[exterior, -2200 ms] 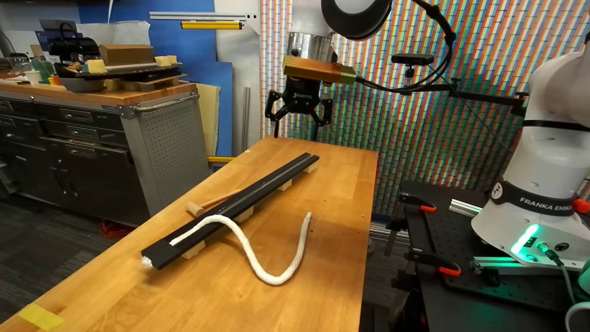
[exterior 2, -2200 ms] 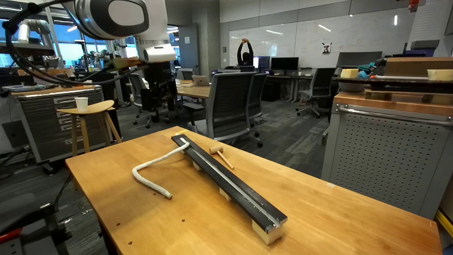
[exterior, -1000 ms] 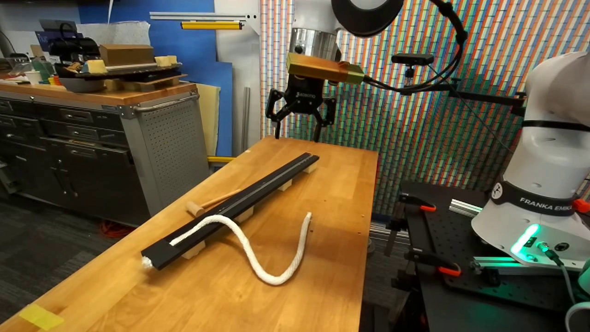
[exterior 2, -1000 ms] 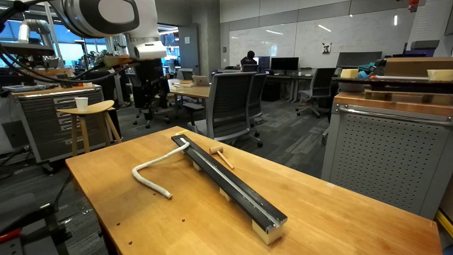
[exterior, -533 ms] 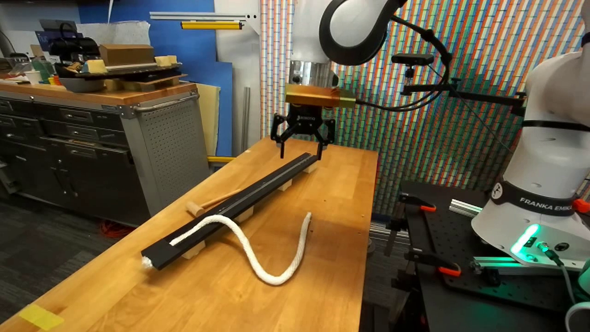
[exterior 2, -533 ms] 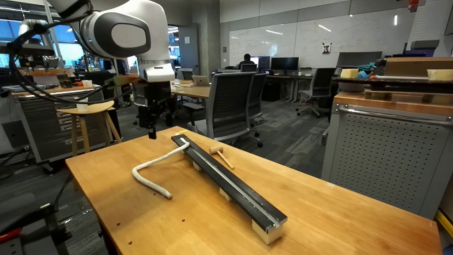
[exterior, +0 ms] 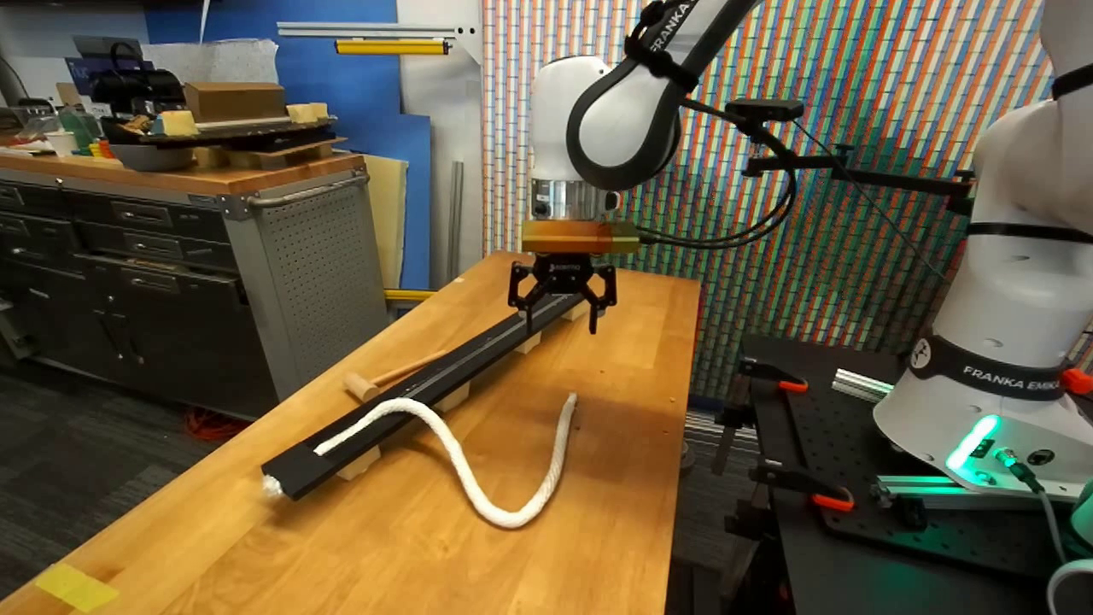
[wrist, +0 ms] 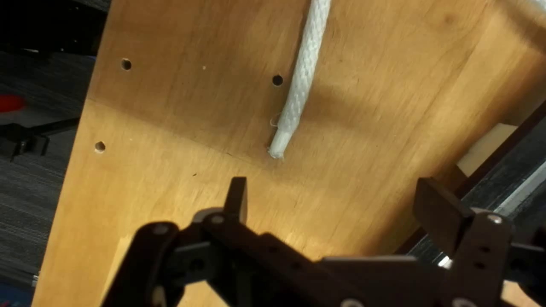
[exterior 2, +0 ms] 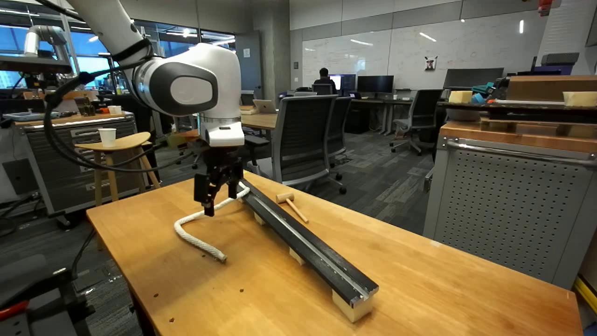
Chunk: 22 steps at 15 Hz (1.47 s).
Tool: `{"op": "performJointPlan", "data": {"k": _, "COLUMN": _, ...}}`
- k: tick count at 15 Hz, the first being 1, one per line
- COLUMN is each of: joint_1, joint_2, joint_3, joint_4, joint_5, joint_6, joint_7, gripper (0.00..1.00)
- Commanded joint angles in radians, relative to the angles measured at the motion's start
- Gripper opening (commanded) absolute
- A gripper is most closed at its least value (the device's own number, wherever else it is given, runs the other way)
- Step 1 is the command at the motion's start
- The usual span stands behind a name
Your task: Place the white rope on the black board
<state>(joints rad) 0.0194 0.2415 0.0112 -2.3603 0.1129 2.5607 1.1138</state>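
Note:
The white rope (exterior: 511, 518) has one end on the near end of the black board (exterior: 444, 376). The rest drapes off the side and curves over the tabletop. The rope (exterior 2: 199, 243) and board (exterior 2: 308, 246) also show in an exterior view. My gripper (exterior: 561, 330) is open and empty above the table, hiding part of the board's far end. It (exterior 2: 221, 205) also hides some rope. In the wrist view the rope's loose end (wrist: 281, 143) lies on the table ahead of the open fingers (wrist: 330, 182), apart from them. The board (wrist: 503, 179) is at right, partly behind a finger.
A wooden mallet (exterior: 362, 387) lies beside the board on its far side from the loose rope. Pale blocks (exterior 2: 353, 306) raise the board off the wooden table (exterior 2: 443, 289). A grey cabinet (exterior: 312, 290) stands past the table's edge.
My arm has come down, and the gripper is now much lower over the table, closer to the rope's loose end. The fingers stay open. The rope and board have not moved.

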Motion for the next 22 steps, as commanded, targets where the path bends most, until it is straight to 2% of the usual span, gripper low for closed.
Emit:
{"op": "performJointPlan", "data": {"k": 1, "joint_1": -0.003, "joint_2": 0.114, "joint_3": -0.013, "joint_4": 0.103, "joint_5": 0.071, "joint_6": -0.009, "joint_7": -0.044, "gripper": 1.00}}
{"op": "performJointPlan", "data": {"k": 10, "joint_1": -0.017, "joint_2": 0.270, "joint_3": -0.033, "joint_4": 0.202, "joint_5": 0.158, "joint_6": -0.035, "joint_7": -0.046, "gripper": 1.00}}
{"op": "performJointPlan", "data": {"k": 22, "joint_1": -0.006, "joint_2": 0.352, "joint_3": -0.039, "joint_4": 0.211, "joint_5": 0.171, "joint_6": -0.072, "joint_7": -0.035, "gripper": 1.00}}
